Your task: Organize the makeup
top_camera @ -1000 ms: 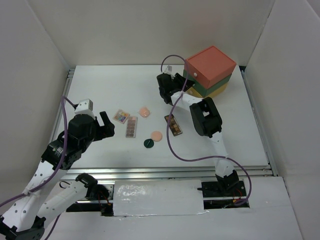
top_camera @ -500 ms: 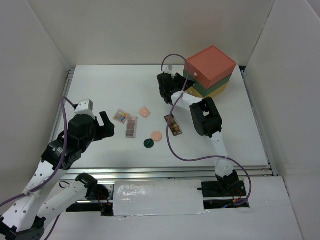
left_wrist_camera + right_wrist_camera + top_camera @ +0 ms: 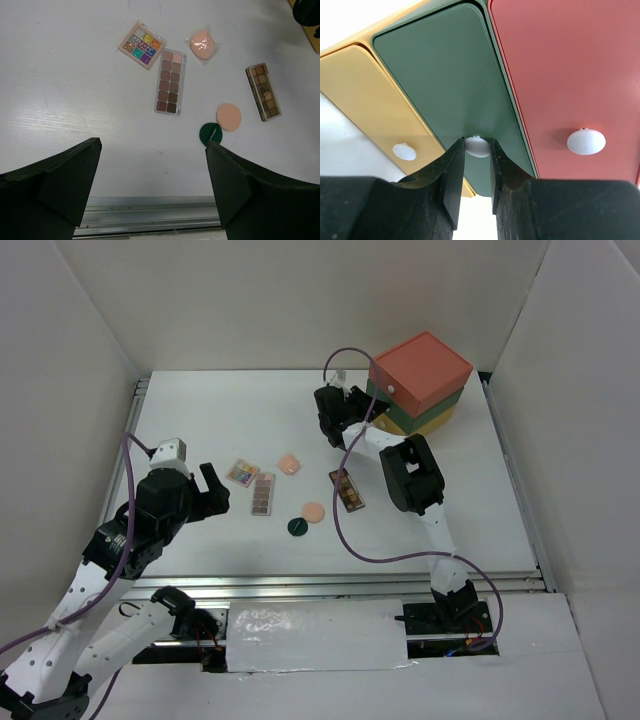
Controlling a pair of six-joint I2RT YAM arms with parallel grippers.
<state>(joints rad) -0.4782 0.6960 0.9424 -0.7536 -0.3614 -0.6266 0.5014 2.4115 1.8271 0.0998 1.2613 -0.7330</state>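
Right claw (image 3: 476, 150) pinches the white knob (image 3: 478, 145) of the green middle drawer (image 3: 445, 85) in the orange-green-yellow plastic drawer box (image 3: 420, 380). All three fronts sit flush, contents hidden.

Left claw (image 3: 150, 150) is spread wide, hovering above the white surface (image 3: 60, 90).

Makeup lies loose on the surface, outside the box:
- square multicolour palette (image 3: 142, 44)
- two long brown eyeshadow palettes (image 3: 170, 81) (image 3: 263, 92)
- two peach makeup sponges (image 3: 201, 44) (image 3: 229, 116)
- dark green disc (image 3: 210, 133), touching one sponge

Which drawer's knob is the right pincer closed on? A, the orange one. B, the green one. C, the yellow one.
B: the right wrist view shows the right pincer with a finger pressed on each side of the white knob of the green drawer.
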